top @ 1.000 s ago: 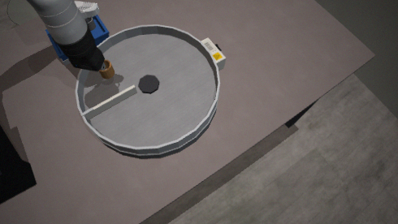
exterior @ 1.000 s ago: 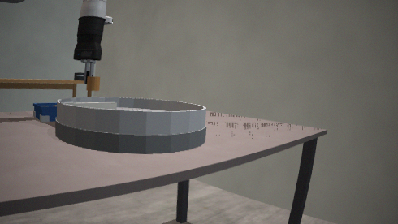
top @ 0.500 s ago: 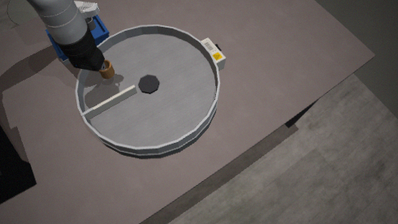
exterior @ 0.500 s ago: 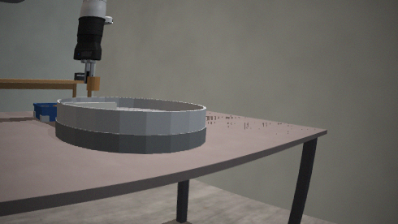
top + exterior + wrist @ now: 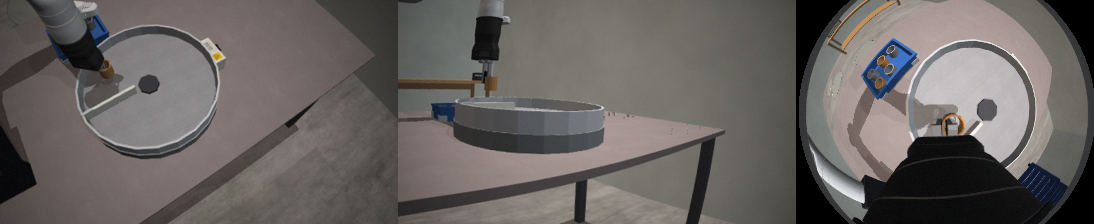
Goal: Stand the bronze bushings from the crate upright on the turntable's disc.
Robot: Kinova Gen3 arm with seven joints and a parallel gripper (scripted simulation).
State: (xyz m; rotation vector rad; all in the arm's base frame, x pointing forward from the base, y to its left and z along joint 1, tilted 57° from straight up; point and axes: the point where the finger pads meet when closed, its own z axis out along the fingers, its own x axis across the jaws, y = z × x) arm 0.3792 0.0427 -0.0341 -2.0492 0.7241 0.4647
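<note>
My bushing hangs above the disc
With my end effector (image 5: 103,66) (image 5: 488,77) (image 5: 943,124) I grasp one wall of the bronze bushing (image 5: 106,70) (image 5: 491,84) (image 5: 954,124); its long axis stands about upright. The disc (image 5: 175,97) (image 5: 961,75) lies below it, so I judge the next move goes straight down.

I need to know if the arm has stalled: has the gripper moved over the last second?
No visible shift: the gripper keeps its place beside the turntable's divider.
</note>
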